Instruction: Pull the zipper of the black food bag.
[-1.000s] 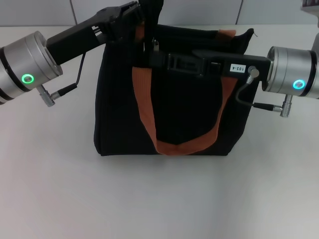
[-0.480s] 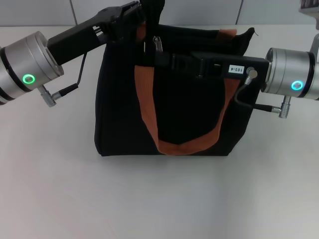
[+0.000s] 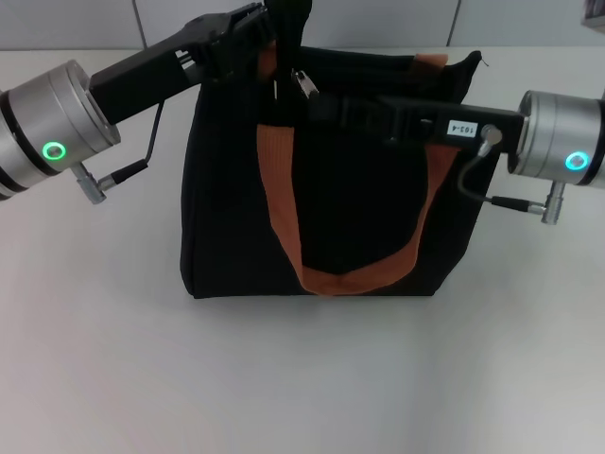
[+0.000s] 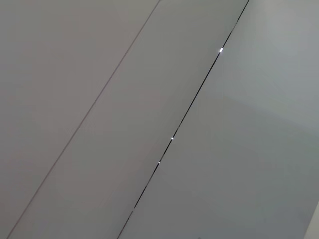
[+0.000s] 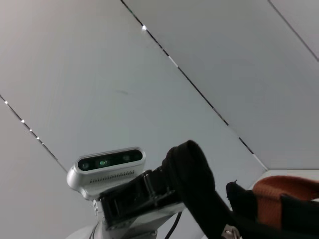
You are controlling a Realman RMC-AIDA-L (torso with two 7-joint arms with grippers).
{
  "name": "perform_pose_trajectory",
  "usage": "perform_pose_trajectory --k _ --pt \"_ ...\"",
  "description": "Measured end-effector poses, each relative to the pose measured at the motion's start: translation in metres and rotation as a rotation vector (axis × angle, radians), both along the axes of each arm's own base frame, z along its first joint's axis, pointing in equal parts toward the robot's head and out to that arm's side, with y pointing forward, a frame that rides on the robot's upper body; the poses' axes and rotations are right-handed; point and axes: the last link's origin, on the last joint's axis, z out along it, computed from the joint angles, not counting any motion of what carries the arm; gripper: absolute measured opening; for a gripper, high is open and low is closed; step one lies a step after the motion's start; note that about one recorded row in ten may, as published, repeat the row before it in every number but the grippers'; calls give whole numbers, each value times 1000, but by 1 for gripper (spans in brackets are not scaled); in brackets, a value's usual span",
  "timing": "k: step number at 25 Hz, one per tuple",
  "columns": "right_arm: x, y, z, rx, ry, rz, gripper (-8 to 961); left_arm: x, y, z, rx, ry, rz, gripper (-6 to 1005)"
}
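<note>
Even, soft light from above fills the head view. The table is bright, with a faint shadow under the bag, whose black cloth swallows detail. Both wrist views show flat grey panels without glare.

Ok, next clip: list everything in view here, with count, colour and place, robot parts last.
black food bag: one, black, standing upright mid-table.
straps: two, orange-brown; one runs in a U down the bag's front, the other shows at its top rear edge.
zipper: one, silver pull tab, on the bag's top edge near the right gripper.
table: one, white, under the bag.
left gripper: one, black, at the bag's top left corner.
right gripper: one, black, at the zipper.
</note>
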Motion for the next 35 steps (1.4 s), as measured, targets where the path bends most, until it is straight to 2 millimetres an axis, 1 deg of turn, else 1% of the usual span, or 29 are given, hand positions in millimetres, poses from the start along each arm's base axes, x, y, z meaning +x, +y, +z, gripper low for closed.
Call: perform_pose_trajectory --k 4,13,19,21,28,32,35 --pt "1 3 6 -7 -14 -5 -1 -1 0 0 5 2 1 36" --pt "6 7 11 -18 -29 -50 -2 -5 -2 3 17 0 5 37" --pt "8 8 12 -24 -38 -66 -3 -12 -5 7 49 -6 18 38" --pt "11 9 15 -22 -36 -81 -3 -16 -6 11 66 -20 32 38" --pt "14 8 16 -26 -34 -100 -4 -25 -8 20 132 -52 60 39" --pt "15 6 17 -31 -27 -99 -2 -26 -9 20 132 -51 59 40" --pt "14 4 21 8 1 -69 2 -24 -9 19 128 -50 53 40"
